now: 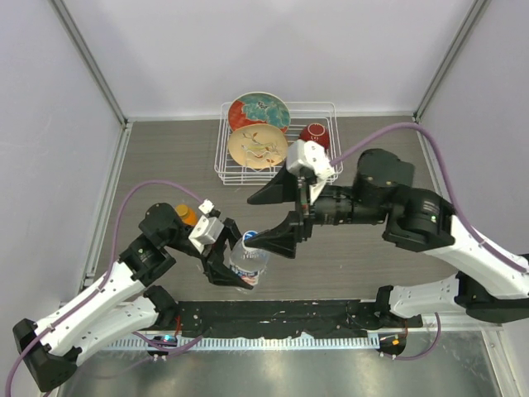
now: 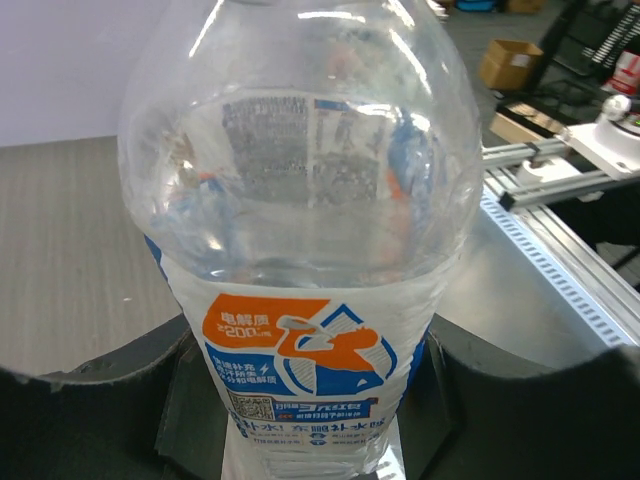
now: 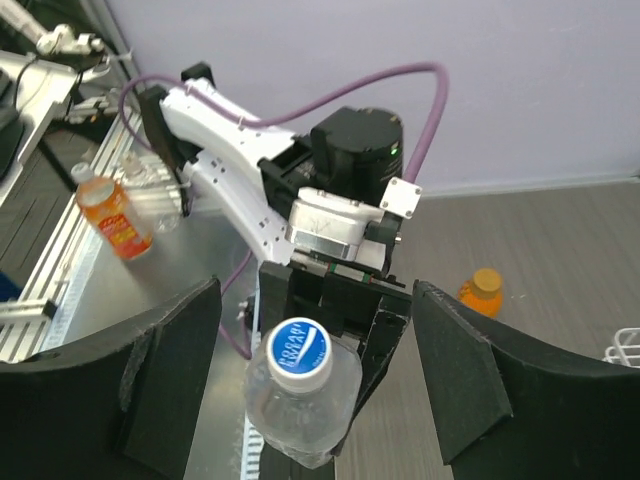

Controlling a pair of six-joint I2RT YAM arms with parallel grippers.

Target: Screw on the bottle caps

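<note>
The clear water bottle (image 1: 252, 263) with a white-blue-orange label (image 2: 300, 350) is held upright in the air above the near middle of the table. My left gripper (image 2: 310, 400) is shut on its labelled body, one jaw on each side. A white cap with a blue top (image 3: 300, 356) sits on the bottle's neck. My right gripper (image 3: 315, 380) is open, with its fingers (image 3: 170, 370) standing wide on either side of the cap and not touching it. The squat orange bottle (image 1: 186, 214) stands behind my left arm, with its orange cap (image 3: 487, 280) on its top.
A white wire rack (image 1: 221, 157) at the back holds two patterned plates (image 1: 257, 145) and a red bowl (image 1: 314, 134). Purple cables loop over both arms. Another orange-filled bottle (image 3: 112, 215) stands beyond the metal rail, off the table.
</note>
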